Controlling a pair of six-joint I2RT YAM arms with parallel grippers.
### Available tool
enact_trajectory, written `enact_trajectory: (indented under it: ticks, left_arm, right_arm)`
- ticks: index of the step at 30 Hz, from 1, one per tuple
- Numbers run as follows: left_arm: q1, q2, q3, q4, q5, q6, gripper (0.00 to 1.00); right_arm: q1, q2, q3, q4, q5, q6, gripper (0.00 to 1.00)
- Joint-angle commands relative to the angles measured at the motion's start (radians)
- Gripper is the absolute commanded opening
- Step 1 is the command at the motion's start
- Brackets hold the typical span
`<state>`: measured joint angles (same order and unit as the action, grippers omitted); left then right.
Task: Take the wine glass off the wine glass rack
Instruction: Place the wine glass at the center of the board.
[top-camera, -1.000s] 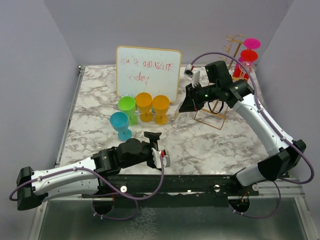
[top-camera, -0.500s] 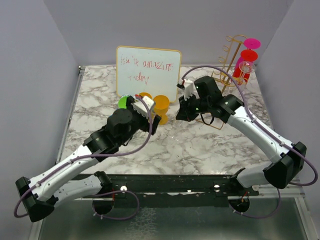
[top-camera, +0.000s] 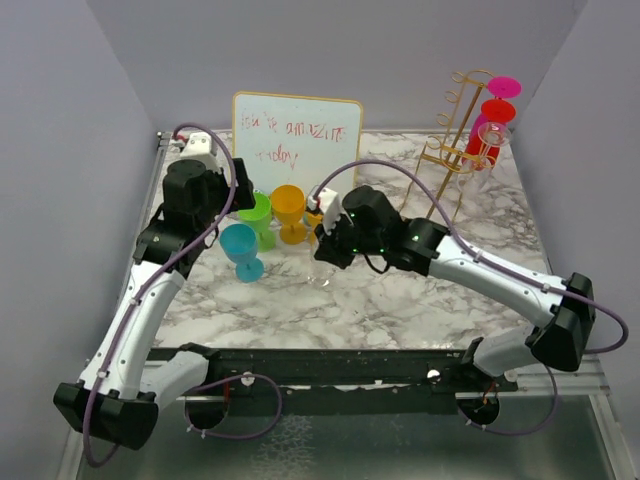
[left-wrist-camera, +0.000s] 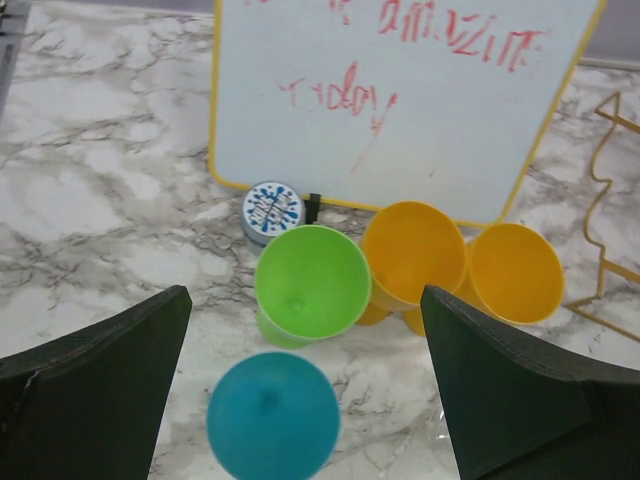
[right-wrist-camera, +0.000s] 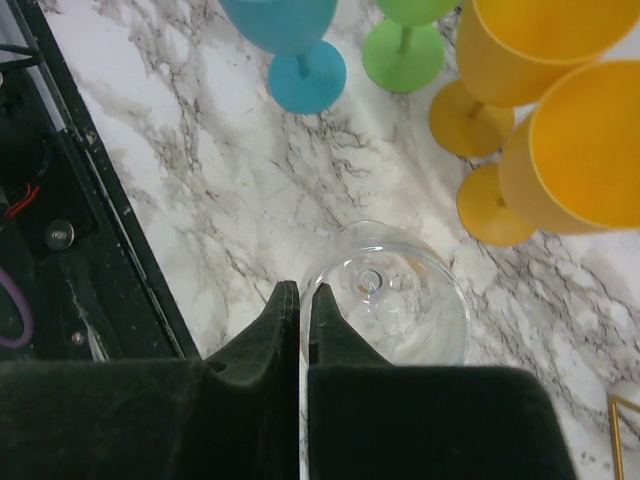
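Carries clear wine glass (right-wrist-camera: 400, 300) away from wine glass rack (top-camera: 447, 152), down beside orange cups (left-wrist-camera: 412, 250), right gripper (right-wrist-camera: 303, 292) clamped on its rim; raises left gripper (left-wrist-camera: 305, 300) above them, fingers (left-wrist-camera: 100, 380) wide apart

Top cam's high at the near edge, seeing the whole surface (top-camera: 300, 310); both wrist cams look down close, sharing the orange cups (left-wrist-camera: 415, 250)

Whiteboard (top-camera: 297, 140) upright on marble table (top-camera: 250, 300); green goblet (left-wrist-camera: 310, 282), blue goblet (left-wrist-camera: 272, 415), 2 orange goblets (left-wrist-camera: 412, 252) clustered before it.
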<state>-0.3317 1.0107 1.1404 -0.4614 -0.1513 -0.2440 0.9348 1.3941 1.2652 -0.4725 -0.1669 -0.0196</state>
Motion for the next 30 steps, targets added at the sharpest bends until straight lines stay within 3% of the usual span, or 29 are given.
enact_trajectory:
  ticks: [1, 7, 12, 30]
  left_arm:
    - [0.153, 0.049, 0.031, -0.108, 0.075, -0.078, 0.99]
    - [0.265, 0.052, 0.010, -0.116, 0.028, -0.100, 0.99]
    - [0.269, 0.018, -0.016, -0.124, -0.078, -0.138, 0.99]
    - [0.269, -0.051, -0.109, -0.100, -0.103, -0.164, 0.99]
  right_arm:
    - [0.060, 0.102, 0.090, 0.099, 0.118, -0.056, 0.00]
    - [0.102, 0.251, 0.239, 0.062, 0.163, -0.066, 0.00]
    - [0.116, 0.343, 0.329, 0.041, 0.208, -0.064, 0.01]
    - [0.117, 0.511, 0.514, -0.065, 0.135, -0.051, 0.00]
